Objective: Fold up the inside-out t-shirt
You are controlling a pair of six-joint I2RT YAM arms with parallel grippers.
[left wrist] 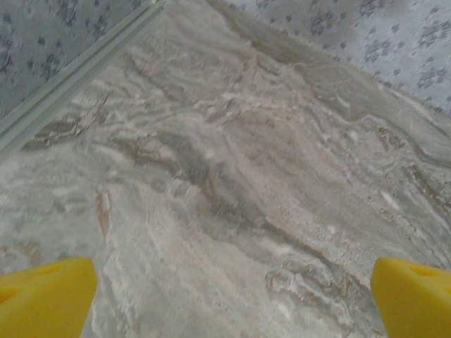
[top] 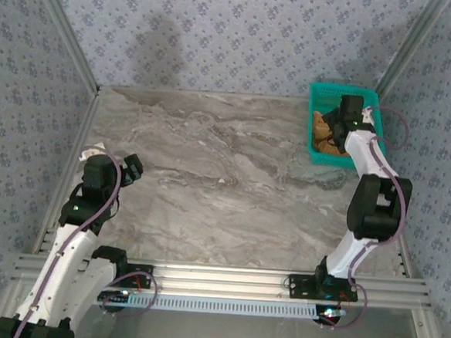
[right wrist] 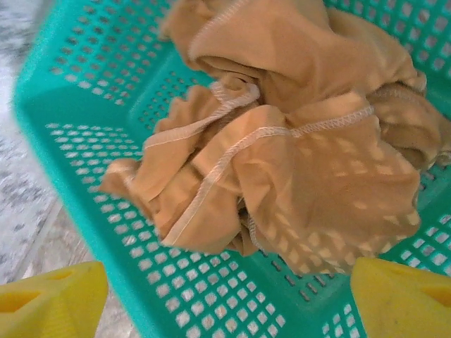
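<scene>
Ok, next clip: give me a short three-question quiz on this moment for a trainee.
1. How does the tan cloth t-shirt lie in the teal perforated plastic basket?
2. True or false: the right arm's jaws are shut on the t-shirt.
3. The left arm's jaws hang over: A) the basket, B) bare grey marbled table, C) the t-shirt.
Key: 1. Crumpled in a heap, not folded. 2. False: they stand open. 3. B.
</scene>
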